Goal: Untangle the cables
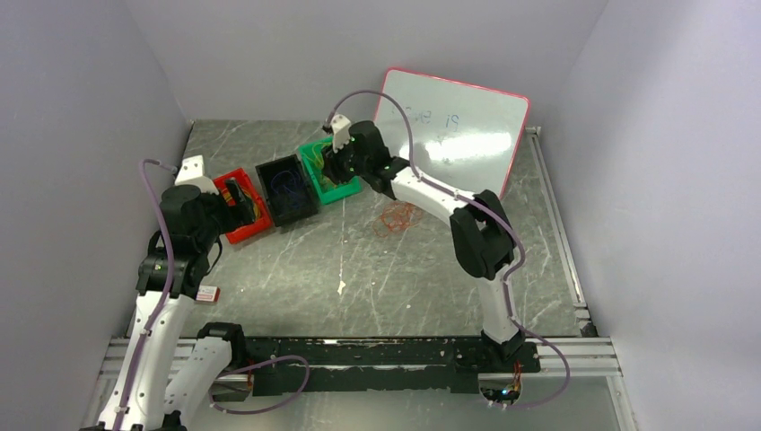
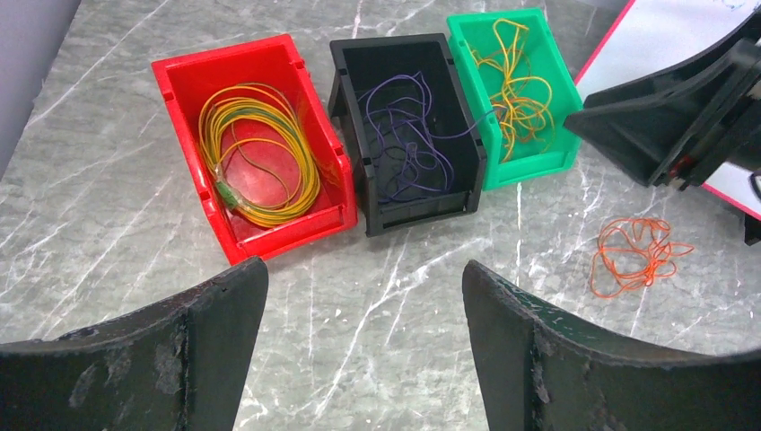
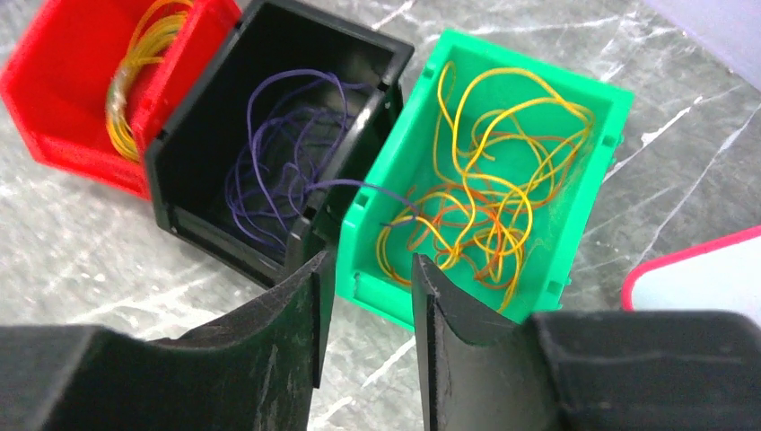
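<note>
Three bins: red bin [image 2: 224, 54], black bin [image 2: 386, 43] and green bin [image 2: 498, 16] in a row near the far-left corner of the table [image 1: 296, 278].
Binned cables: yellow-green coil [image 2: 260, 153] in red; purple cable [image 2: 408, 135] in black, one strand crossing into green; yellow-orange tangle [image 2: 516, 90] in green.
Loose cable: orange tangle [image 2: 633, 256] on bare surface, mid-table toward the far edge.
Left gripper [image 2: 361, 278]: jaws wide apart, empty, by the left edge.
Right gripper [image 3: 370, 269]: jaws slightly apart, empty, over the green bin.
</note>
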Robot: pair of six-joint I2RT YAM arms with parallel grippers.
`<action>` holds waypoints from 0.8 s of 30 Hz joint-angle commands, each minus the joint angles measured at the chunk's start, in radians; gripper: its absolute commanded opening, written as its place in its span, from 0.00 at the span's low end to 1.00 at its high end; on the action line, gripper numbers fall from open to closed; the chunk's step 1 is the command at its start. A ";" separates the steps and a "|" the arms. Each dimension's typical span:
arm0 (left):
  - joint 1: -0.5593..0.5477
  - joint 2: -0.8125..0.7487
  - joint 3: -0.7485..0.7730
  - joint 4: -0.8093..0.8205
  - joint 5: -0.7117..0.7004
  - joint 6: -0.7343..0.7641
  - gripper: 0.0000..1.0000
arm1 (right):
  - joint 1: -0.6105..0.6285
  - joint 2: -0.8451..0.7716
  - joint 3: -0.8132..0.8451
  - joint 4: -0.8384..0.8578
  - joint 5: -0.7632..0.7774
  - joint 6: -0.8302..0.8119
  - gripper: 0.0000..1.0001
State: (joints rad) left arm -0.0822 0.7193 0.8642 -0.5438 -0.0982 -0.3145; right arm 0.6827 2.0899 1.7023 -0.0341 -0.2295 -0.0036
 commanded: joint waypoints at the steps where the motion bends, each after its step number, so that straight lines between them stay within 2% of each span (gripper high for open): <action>1: -0.004 -0.002 0.004 0.011 0.037 -0.002 0.84 | -0.001 0.020 -0.073 0.127 0.006 -0.133 0.39; 4: -0.003 0.000 0.004 0.008 0.037 -0.003 0.84 | -0.002 0.031 -0.107 0.201 -0.017 -0.155 0.35; 9: -0.004 0.002 0.006 0.007 0.040 -0.009 0.84 | 0.002 0.090 -0.052 0.185 -0.058 -0.146 0.33; 24: -0.004 0.006 0.009 -0.008 0.034 0.008 0.84 | 0.016 0.177 0.003 0.238 0.000 -0.130 0.28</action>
State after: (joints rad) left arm -0.0822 0.7288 0.8642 -0.5472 -0.0818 -0.3176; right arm 0.6952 2.2463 1.6588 0.1593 -0.2459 -0.1349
